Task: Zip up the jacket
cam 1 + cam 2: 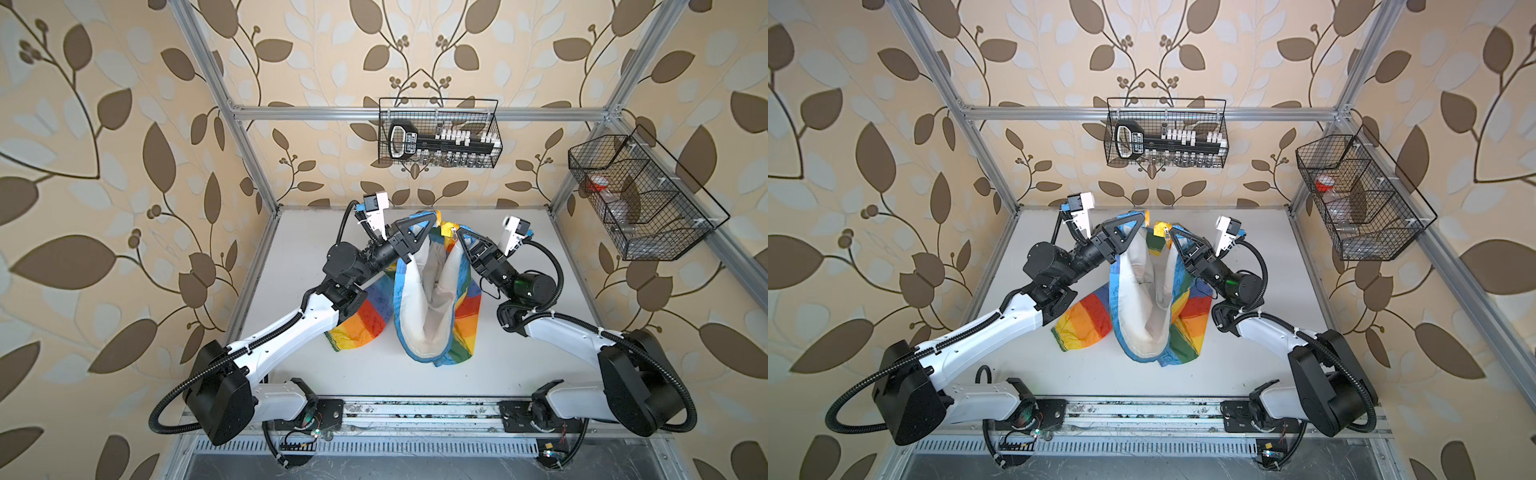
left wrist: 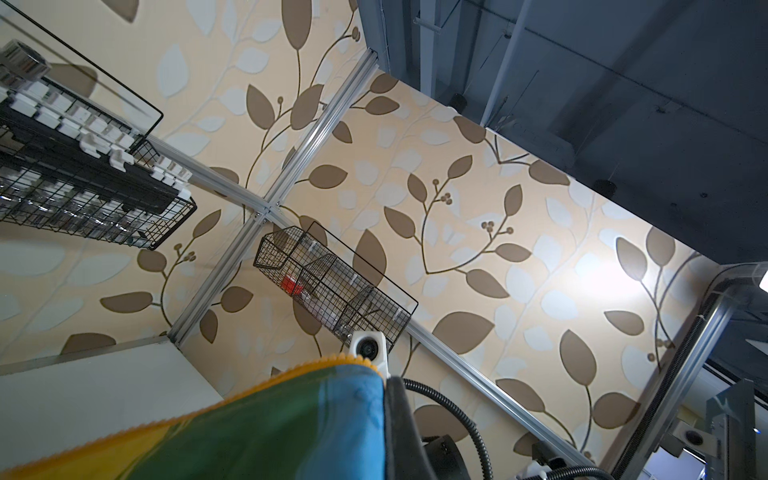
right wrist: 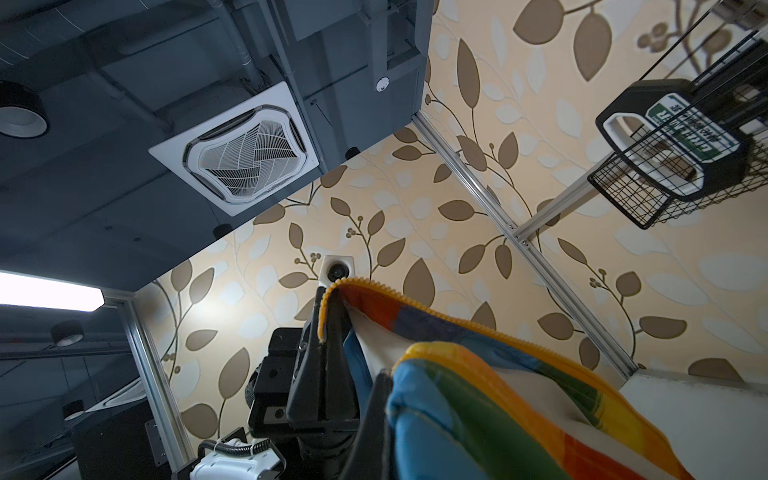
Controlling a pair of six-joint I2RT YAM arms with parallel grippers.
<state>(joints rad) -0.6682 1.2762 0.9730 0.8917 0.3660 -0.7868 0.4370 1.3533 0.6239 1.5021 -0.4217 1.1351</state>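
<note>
The jacket [image 1: 424, 316] [image 1: 1142, 303] hangs open between my two raised grippers in both top views. Its off-white lining faces up, and its rainbow sleeves and hem trail on the white table [image 1: 519, 353]. My left gripper [image 1: 432, 218] [image 1: 1143, 217] is shut on one front edge, which fills the left wrist view as green and blue cloth [image 2: 270, 424] with orange zipper teeth [image 2: 291, 370]. My right gripper [image 1: 459, 233] [image 1: 1169, 233] is shut on the other front edge [image 3: 457, 415]. The two grippers are a short gap apart. The right wrist view also shows the left gripper [image 3: 328, 332] pinching the orange zipper edge [image 3: 415, 307].
A wire basket [image 1: 440, 133] with a black tool hangs on the back rail. A second wire basket [image 1: 640, 199] hangs on the right rail. Aluminium frame posts stand at the table's back corners. Both arms' bases sit at the table's front edge.
</note>
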